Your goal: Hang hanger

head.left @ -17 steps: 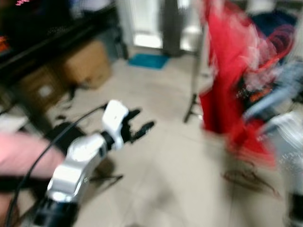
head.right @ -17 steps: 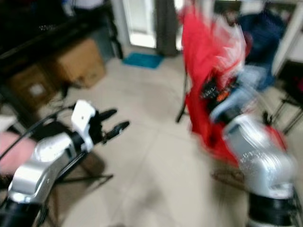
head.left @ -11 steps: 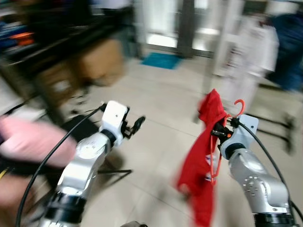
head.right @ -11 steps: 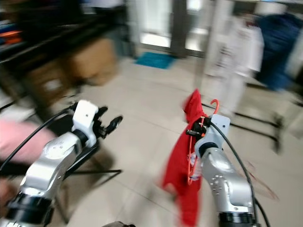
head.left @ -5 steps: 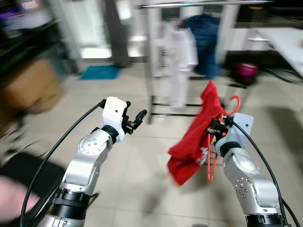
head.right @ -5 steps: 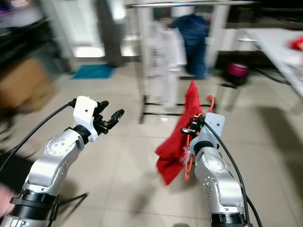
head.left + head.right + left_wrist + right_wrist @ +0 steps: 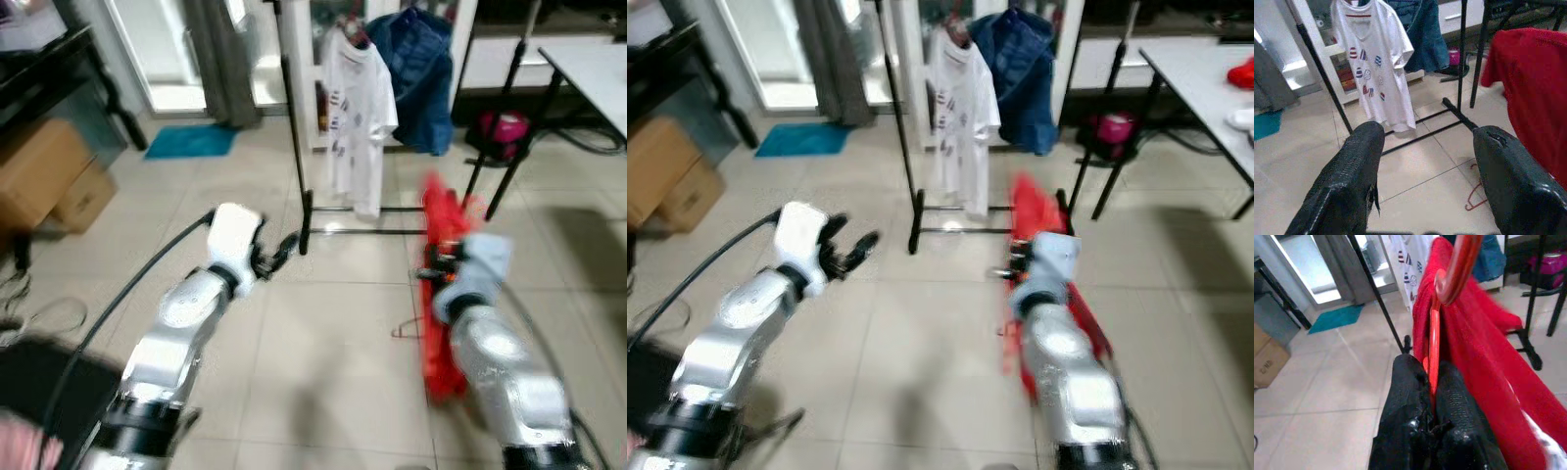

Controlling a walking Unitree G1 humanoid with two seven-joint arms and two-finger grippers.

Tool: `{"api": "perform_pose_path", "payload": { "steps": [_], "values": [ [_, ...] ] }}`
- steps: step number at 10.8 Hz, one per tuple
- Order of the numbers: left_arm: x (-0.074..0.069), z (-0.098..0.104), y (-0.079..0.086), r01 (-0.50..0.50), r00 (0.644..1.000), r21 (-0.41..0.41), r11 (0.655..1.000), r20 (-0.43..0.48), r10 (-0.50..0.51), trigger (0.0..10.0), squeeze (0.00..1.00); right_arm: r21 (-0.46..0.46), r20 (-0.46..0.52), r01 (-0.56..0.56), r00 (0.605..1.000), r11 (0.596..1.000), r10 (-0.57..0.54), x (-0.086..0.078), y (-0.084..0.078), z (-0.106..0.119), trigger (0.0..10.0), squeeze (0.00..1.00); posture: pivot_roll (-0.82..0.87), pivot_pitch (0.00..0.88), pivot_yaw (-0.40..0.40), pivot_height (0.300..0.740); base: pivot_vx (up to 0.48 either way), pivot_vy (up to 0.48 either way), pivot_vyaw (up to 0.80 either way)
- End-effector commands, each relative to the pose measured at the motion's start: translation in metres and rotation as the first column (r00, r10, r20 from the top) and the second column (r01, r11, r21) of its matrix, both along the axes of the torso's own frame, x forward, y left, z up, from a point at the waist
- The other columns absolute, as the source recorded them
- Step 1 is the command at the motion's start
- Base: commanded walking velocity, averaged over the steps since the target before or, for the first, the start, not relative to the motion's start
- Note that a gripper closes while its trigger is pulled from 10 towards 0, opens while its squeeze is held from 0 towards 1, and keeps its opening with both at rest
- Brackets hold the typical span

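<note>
I had the right gripper (image 7: 1431, 382) pinching the curved red plastic hanger (image 7: 1452, 274) draped with soft red cloth (image 7: 1484, 347); the left gripper (image 7: 1425, 171) was spread wide.

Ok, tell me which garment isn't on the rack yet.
The red garment. It hangs on the red hanger in the right gripper, while the white T-shirt and blue jacket hang on the rack.
</note>
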State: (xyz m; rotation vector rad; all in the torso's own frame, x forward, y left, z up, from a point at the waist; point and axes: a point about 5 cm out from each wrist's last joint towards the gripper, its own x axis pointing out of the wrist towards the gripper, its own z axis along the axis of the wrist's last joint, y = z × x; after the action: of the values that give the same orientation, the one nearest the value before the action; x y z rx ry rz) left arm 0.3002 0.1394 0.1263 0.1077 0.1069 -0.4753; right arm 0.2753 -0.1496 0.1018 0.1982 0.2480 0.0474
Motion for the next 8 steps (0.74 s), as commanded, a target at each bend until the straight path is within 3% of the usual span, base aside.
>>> {"api": "perform_pose_path", "payload": {
  "steps": [1,3,6,8],
  "values": [
    [0.0,0.001,-0.003,0.019,1.0,0.003,1.0,0.001,-0.019,10.0,0.0,-0.013,0.022,-0.006,1.0,1.0,0.006,0.0,-0.003,0.004,10.0,0.0,-0.13,0.0,0.104,0.74,0.36,0.0,0.0],
    [0.0,0.0,-0.004,0.034,0.999,0.011,0.999,-0.003,-0.034,10.0,0.0,-0.03,0.009,-0.027,1.0,0.999,0.028,-0.002,-0.001,0.001,10.0,0.0,-0.13,0.0,0.11,0.74,0.343,0.0,0.0],
    [-0.004,-0.005,-0.011,0.113,0.993,0.068,0.991,-0.028,-0.111,10.0,0.0,-0.017,0.017,-0.026,1.0,1.0,0.026,-0.003,-0.005,0.004,10.0,0.0,-0.14,0.0,0.12,0.74,0.0,0.0,0.0],
    [-0.008,-0.009,-0.014,0.154,0.988,0.085,0.984,-0.04,-0.151,10.0,0.0,-0.083,0.02,-0.017,1.0,0.996,0.018,-0.001,-0.012,0.009,10.0,0.0,-0.14,0.0,0.119,0.74,0.0,0.0,0.0]
  ]
}}
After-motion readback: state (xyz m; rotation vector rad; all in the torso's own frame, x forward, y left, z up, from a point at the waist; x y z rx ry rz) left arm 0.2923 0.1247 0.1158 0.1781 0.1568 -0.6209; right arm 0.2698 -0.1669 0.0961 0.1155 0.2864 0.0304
